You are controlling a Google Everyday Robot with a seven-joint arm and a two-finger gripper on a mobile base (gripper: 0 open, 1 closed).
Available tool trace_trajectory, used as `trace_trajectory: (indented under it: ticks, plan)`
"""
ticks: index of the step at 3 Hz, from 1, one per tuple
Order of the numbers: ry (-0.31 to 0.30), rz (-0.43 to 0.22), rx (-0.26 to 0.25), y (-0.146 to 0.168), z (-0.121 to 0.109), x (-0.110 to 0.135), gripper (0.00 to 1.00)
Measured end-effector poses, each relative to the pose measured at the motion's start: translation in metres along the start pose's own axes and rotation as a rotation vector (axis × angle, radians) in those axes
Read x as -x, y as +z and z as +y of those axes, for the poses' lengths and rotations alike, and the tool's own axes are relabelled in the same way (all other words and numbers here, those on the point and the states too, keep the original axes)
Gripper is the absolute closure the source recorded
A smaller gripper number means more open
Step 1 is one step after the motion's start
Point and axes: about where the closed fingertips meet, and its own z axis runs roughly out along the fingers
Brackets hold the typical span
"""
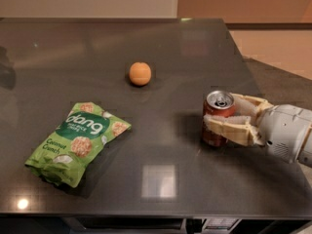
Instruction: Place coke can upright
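Note:
The coke can (pixel 215 110) is red with a silver top. It stands upright on the dark table (pixel 185 62), right of the middle. My gripper (pixel 220 116) reaches in from the right edge and is opening around the can. One cream finger (pixel 229 129) crosses the can's front, and the other finger (pixel 247 103) lies behind it. The can's bottom looks to rest on the table top.
An orange (pixel 140 73) lies on the table to the can's far left. A green snack bag (pixel 78 141) lies flat at the near left. The table's right edge runs close behind the gripper, and its front edge is near the bottom of the view.

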Motion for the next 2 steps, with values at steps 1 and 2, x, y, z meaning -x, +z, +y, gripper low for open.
trace_trajectory:
  ticks: [1, 2]
  plan:
    - [0.0, -0.031, 0.002, -0.0022, -0.0015, -0.0038, 0.6]
    - [0.0, -0.058, 0.007, -0.002, -0.0017, -0.0072, 0.36]
